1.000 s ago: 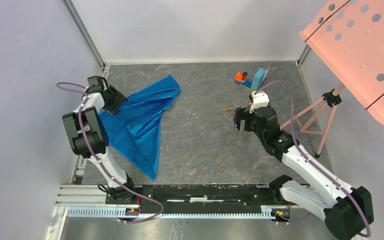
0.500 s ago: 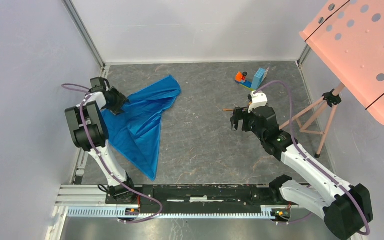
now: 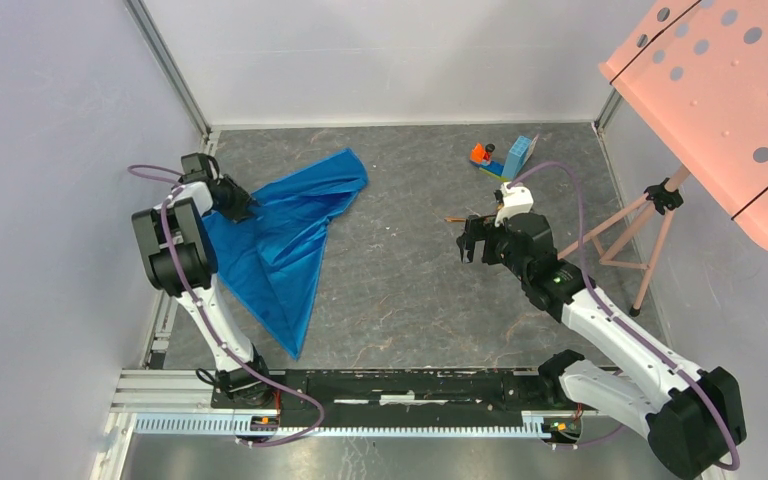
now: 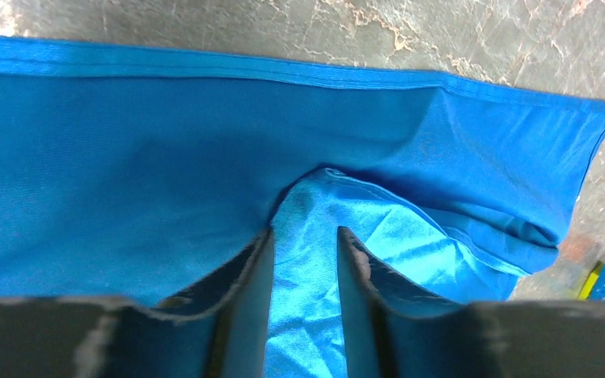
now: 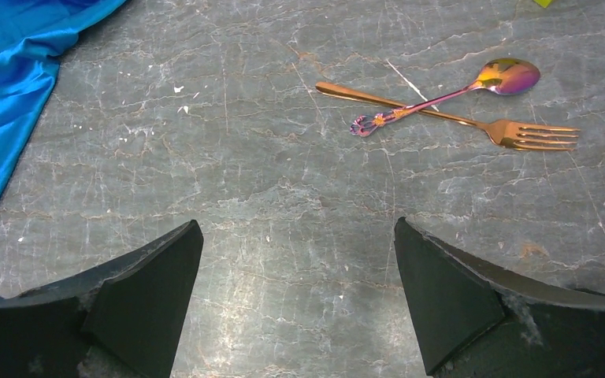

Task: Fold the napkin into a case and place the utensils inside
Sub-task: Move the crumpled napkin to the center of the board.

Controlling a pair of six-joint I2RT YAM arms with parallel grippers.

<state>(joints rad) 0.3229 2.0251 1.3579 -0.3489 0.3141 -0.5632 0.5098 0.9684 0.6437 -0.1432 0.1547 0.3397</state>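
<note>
When the scene is viewed from above, the napkin (image 3: 280, 235) is seen crumpled on the left of the tabletop (image 3: 400, 290), tapering toward the near edge. The left tool (image 3: 243, 203) is set on its far left part. The right tool (image 3: 472, 243) is held right of centre, with the utensils (image 3: 457, 219) just beyond it and toy blocks (image 3: 505, 160) farther off.

From the left wrist, the fingers (image 4: 248, 291) are shown narrowed, with a raised ridge of blue cloth between them; whether it is clamped cannot be told.

From the right wrist, the jaws are seen spread wide and empty. A spoon (image 5: 449, 94) and a fork (image 5: 457, 120) are laid crossed at the far right, well apart from the cloth's edge at the left.
</note>
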